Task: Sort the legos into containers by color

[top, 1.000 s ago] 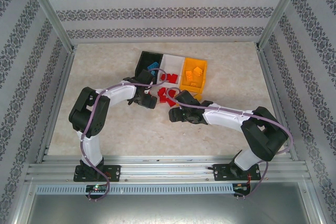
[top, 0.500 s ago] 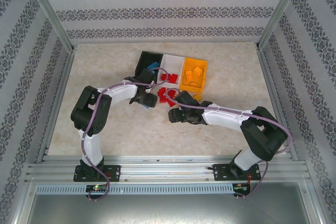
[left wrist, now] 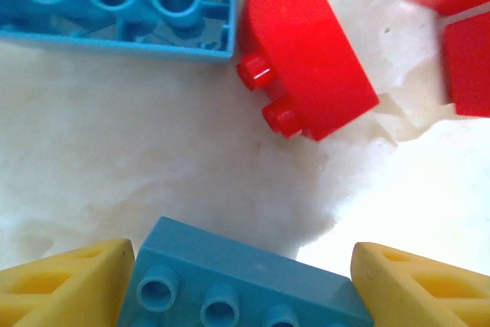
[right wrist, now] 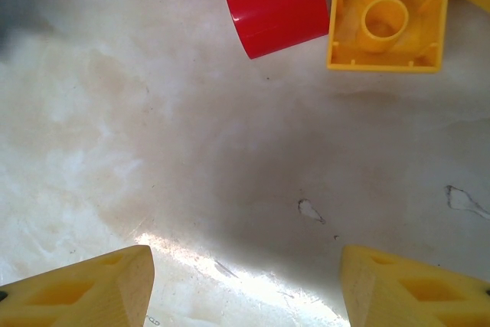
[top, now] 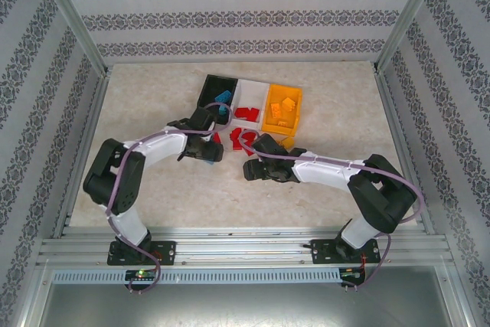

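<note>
1. The table (top: 153,181) is the biggest thing. It is pale with faint marks.
2. The left arm (top: 164,147) and the right arm (top: 329,170) both reach toward the middle of the table, near the bins.
3. 3 bins stand side by side in a row at the far side: the black bin (top: 207,93), then the white bin (top: 251,91), then the orange bin (top: 298,109).
4. The left gripper (left wrist: 243,266) squeezes a blue brick (left wrist: 230,281). Its yellow fingers (left wrist: 69,285) press on both ends of it.
5. The right gripper (right wrist: 246,273) has its fingers wide apart. Nothing is between them, just bare table.
6. Just past the left gripper lie an upside-down blue brick (left wrist: 115,5) and a red curved brick (left wrist: 306,59).
7. Just past the right gripper lie a red brick (right wrist: 276,1) and an upside-down orange brick (right wrist: 387,13), close together.
8. From above, blue pieces (top: 223,97) sit in the black bin, red pieces (top: 246,112) in the white bin and orange pieces (top: 283,105) in the orange bin.
</note>
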Controlling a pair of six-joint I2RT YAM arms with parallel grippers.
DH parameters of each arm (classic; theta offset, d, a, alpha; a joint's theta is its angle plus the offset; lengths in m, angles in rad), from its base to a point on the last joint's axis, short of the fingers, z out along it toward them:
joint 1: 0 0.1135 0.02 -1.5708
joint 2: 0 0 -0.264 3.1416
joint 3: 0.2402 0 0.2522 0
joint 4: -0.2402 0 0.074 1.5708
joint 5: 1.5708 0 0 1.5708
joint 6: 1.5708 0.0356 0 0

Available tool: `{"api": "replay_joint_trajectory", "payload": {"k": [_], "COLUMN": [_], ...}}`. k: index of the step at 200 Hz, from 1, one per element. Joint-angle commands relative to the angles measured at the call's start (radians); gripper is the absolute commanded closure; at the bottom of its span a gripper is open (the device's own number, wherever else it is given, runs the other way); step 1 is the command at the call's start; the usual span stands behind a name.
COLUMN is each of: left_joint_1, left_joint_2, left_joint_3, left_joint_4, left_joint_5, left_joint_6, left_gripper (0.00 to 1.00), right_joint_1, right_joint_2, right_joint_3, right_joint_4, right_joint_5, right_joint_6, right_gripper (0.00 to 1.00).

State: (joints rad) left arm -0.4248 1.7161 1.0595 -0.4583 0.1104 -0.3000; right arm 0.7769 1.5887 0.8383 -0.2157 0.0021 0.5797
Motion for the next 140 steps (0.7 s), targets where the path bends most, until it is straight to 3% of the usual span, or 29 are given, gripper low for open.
{"api": "replay_joint_trajectory", "payload": {"k": [1, 30, 54, 140], "left_joint_1": [0.055, 0.134, 0.166, 0.225], "left_joint_2": [-0.09, -0.14, -0.119, 0.204], "left_joint_3": [-0.039, -0.054, 0.006, 0.503], "left_joint_4": [0.037, 0.095, 0.102, -0.004], "left_joint_5": [0.088, 0.22, 0.257, 0.19], "left_joint_6": [-0.082, -0.15, -0.166, -0.128], "left_gripper": [0.27, 0.27, 0.27, 0.27], "right_joint_1": [0.008, 0.008, 0.007, 0.023], "right_joint_2": [0.012, 0.009, 0.015, -0.026], "right_joint_3": [0.018, 0.009, 0.003, -0.057], "right_joint_4": [0.002, 0.01, 0.019, 0.019], "right_joint_5": [0.002, 0.001, -0.003, -0.002], "right_joint_6": [0.018, 0.016, 0.017, 0.035], "right_gripper": [0.34, 0.34, 0.34, 0.34]}}
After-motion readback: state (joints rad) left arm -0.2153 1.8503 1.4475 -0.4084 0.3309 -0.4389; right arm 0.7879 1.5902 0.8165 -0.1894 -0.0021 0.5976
